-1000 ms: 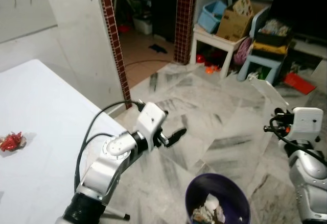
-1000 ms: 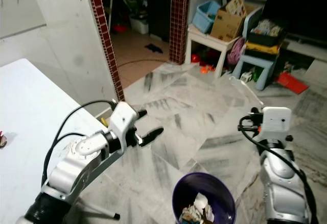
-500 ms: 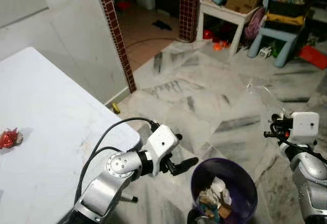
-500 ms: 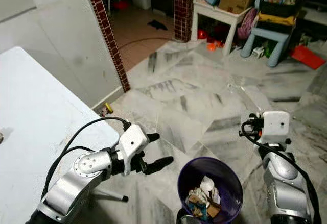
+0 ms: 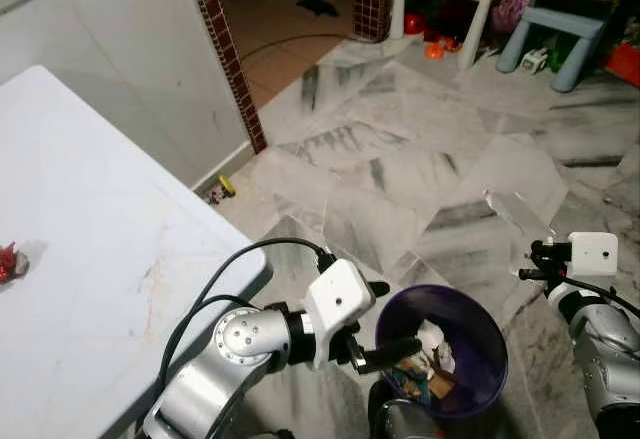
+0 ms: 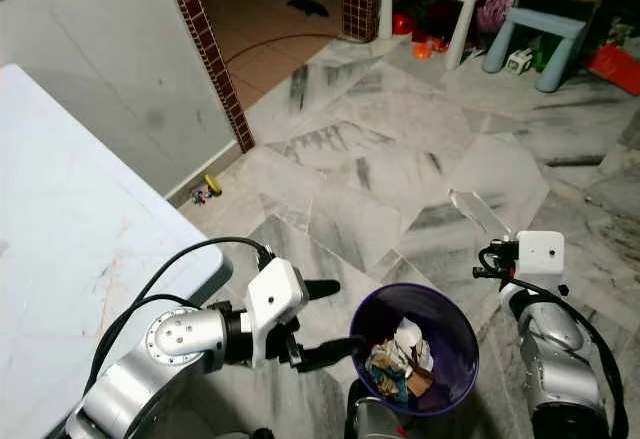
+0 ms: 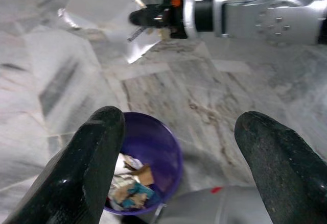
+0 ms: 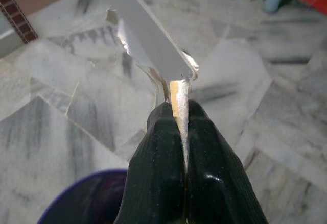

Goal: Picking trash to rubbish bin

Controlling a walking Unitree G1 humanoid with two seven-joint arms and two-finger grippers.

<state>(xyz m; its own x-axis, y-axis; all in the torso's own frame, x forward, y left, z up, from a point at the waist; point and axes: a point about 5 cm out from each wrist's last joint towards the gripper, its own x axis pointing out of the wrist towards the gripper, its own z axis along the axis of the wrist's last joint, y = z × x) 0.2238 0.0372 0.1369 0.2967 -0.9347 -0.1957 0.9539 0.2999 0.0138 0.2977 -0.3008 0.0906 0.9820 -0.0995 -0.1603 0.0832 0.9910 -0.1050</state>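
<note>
The bin (image 5: 470, 374) stands on the floor (image 5: 380, 169) just in front of the robot, with scraps of trash (image 6: 398, 357) inside. The table (image 5: 90, 289) is to its left, a wrapper (image 5: 8, 259) lying near the table's left edge. The left gripper (image 6: 330, 321) hangs between table and bin, beside the bin's rim. The right gripper (image 8: 175, 132), right of the bin, pinches a plastic sheet (image 8: 148, 40).

Purple bin (image 5: 480, 359); grey-veined marble floor (image 5: 400, 169); white table (image 5: 90, 239); silvery wrapper (image 8: 148, 40).

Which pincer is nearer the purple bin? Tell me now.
Left. The left pincer is open at the bin rim; the right pincer, gripping a silvery wrapper, sits beside it.
</note>
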